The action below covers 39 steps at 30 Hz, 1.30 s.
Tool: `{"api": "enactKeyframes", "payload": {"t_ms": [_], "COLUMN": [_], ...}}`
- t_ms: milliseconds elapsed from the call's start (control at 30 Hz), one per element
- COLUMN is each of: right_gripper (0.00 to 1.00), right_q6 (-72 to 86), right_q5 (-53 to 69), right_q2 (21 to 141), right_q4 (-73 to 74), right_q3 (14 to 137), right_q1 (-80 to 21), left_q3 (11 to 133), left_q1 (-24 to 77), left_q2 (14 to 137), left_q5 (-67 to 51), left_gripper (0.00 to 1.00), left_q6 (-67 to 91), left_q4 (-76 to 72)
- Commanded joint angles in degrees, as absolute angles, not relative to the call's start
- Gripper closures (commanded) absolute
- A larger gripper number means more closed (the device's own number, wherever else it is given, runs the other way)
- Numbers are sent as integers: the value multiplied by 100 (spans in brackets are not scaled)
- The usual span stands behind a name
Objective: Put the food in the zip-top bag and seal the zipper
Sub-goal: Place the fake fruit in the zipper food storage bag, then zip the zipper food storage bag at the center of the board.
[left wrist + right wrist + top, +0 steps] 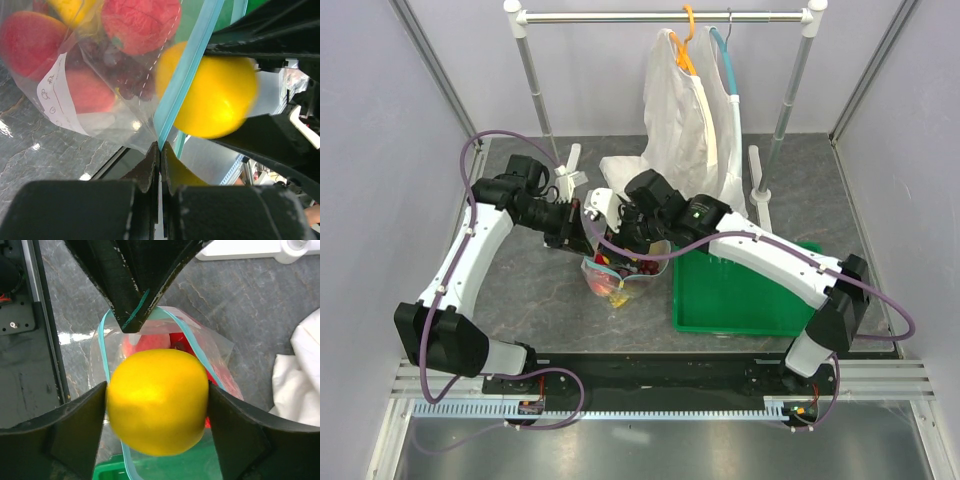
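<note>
left gripper (160,150): jaws almost fully closed, pinching the zipper (186,75) at one end of the bag mouth
right gripper (157,407): fingers spread about as wide as the yellow fruit (157,400) and loosening on both its sides
yellow fruit: round and off the table, directly above the open mouth; the wrist views don't show whether it touches the rim
zip-top bag (620,280): around mid-table, just beside the left edge of the green tray (740,295), mouth up and held open
zipper: unsealed; the teal strip loops open around the mouth, and one side runs diagonally across the left wrist view
bag contents: a red fruit (140,22), a pink-red one (30,37), a dark grape bunch (115,70) and a bit of yellow at the top of that view
label (57,95): white, on the bag wall facing the left wrist camera
green tray: toward the right near corner of the table
white garments (685,120): on hangers along the far edge, hem pooled on the table behind the bag
</note>
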<state>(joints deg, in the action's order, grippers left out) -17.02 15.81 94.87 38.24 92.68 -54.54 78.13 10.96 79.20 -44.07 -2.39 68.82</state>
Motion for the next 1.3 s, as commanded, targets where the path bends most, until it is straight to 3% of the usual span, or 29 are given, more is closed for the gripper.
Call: {"api": "enactKeyframes", "payload": {"t_ms": [0, 33, 300, 433, 467, 567, 600, 633, 733, 867, 1267], "right_gripper": [7, 2, 2, 7, 9, 30, 42, 44, 45, 44, 43], "right_q6": [-1643, -1635, -1696, -1767, -1758, -1302, -1092, -890, 16, 1019, 2539], "right_q5": [1810, 1819, 2004, 2048, 2039, 2021, 2100, 2188, 2461, 1285, 1002], "right_q2": [9563, 9563, 8913, 8281, 8062, 7735, 7665, 7551, 7235, 7119, 8200], "right_q4": [3551, 3559, 4034, 4034, 3999, 3781, 3692, 3613, 2964, 1821, 1415], "right_q3": [9290, 9307, 9353, 8870, 8772, 8421, 8211, 8105, 7368, 6522, 6934], "right_q1": [-5484, -5484, -5476, -5476, -5476, -5476, -5476, -5476, -5589, -6099, -6082], "left_q3": [7787, 7770, 7787, 7656, 7612, 7401, 7279, 7208, 6891, 6645, 6469], "left_q1": [976, 967, 695, 72, 1, -202, -193, -202, -193, -202, -211], "left_q2": [7919, 7910, 7823, 7577, 7515, 7260, 7181, 7155, 7023, 6908, 6891], "left_q5": [-4834, -4851, -4939, -5570, -5616, -5581, -5607, -5642, -5721, -5739, -5871], "left_gripper": [98, 98, 98, 98, 98, 98, 98, 98, 98, 98, 98], "left_q6": [-325, -316, -457, -256, -194, 139, 210, 324, 596, 782, 1002], "left_q4": [6952, 6952, 7066, 6874, 6803, 6540, 6487, 6417, 6189, 6003, 5669]}}
